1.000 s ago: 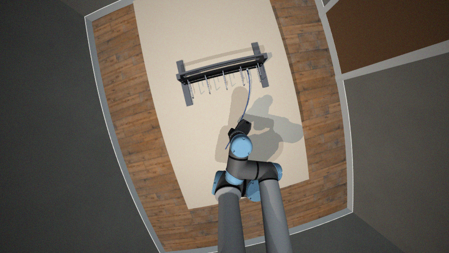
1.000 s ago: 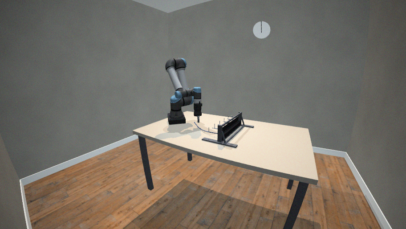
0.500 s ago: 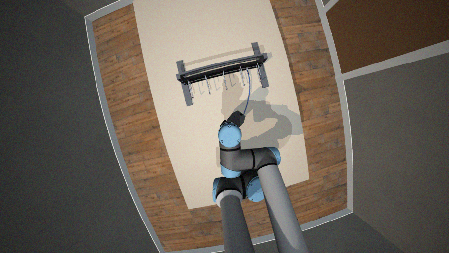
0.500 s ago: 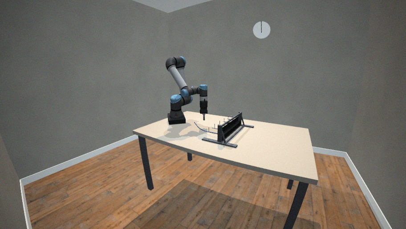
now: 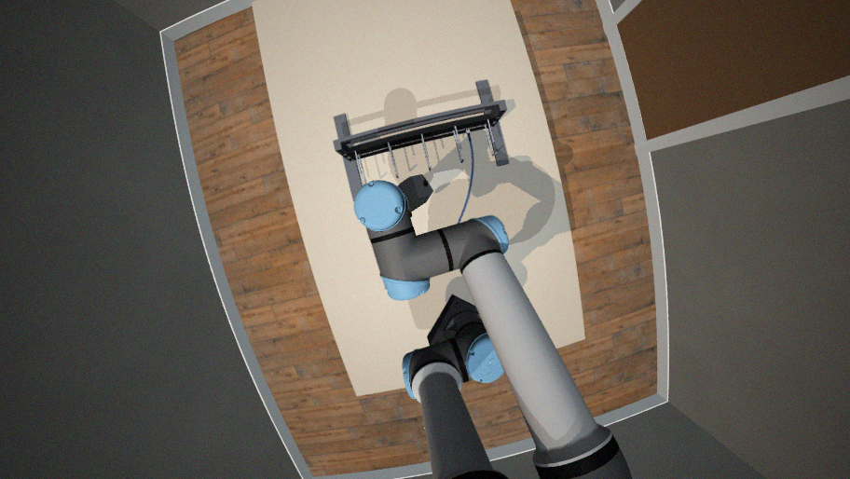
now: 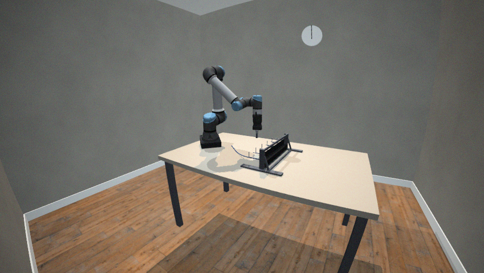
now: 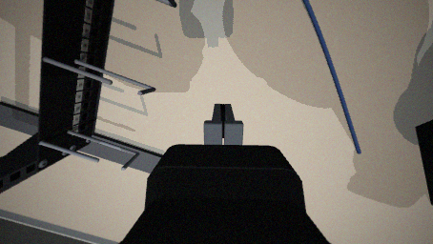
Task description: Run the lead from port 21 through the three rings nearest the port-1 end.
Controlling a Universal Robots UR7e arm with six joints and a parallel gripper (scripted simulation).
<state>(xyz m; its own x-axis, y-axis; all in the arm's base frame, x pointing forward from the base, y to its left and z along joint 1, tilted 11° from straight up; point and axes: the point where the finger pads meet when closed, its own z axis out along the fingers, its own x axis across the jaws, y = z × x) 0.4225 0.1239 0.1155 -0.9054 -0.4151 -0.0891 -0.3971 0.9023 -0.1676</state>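
The dark rack (image 5: 419, 130) stands on the table with its ring arms pointing toward the robot base. The blue lead (image 5: 470, 178) runs from the right part of the panel out across the table, and it shows in the wrist view (image 7: 334, 76) with its free end lying loose on the table at the right. My gripper (image 7: 222, 114) (image 6: 256, 135) is shut with nothing between its fingers. It hangs above the table in front of the rack's left part. In the wrist view the panel (image 7: 72, 71) and two open rings (image 7: 114, 78) (image 7: 95, 145) are to its left. The lead is well to its right and apart from it.
The robot base (image 6: 209, 138) stands at the table's far-left corner in the side view. The rack's foot bars (image 6: 261, 168) lie flat on the table. The arm's elbow (image 5: 440, 250) hides part of the lead's free end from above.
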